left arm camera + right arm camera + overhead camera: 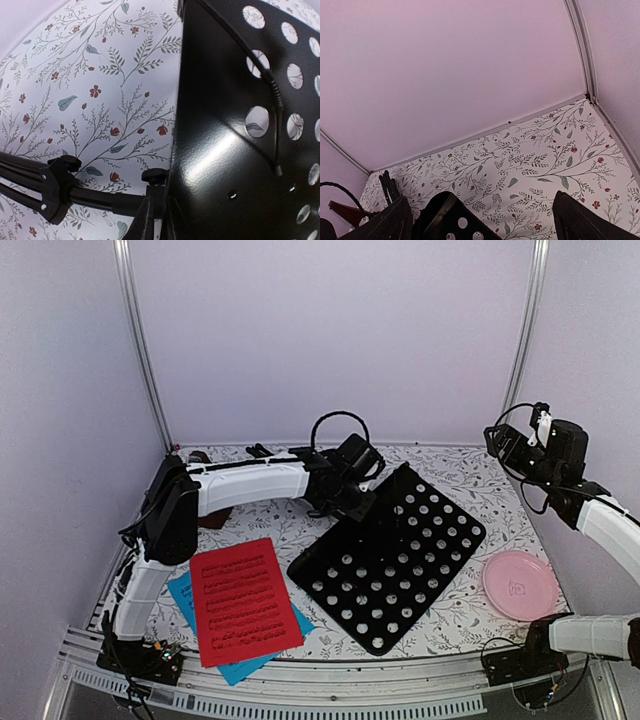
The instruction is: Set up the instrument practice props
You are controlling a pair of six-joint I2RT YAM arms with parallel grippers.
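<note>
Sitting at the far edge of the music stand (390, 560), the left gripper (352, 502) has jaws nearly closed; right gripper (485, 215) gapes wide, empty.

A pink round plate (520, 585) lies flat near the right edge of a white surface (455, 472) printed with grey leafy sprigs and small red flowers. Plain lilac walls (330, 330) enclose the back and sides, with silver metal posts (140, 340) standing at the rear corners.
</note>
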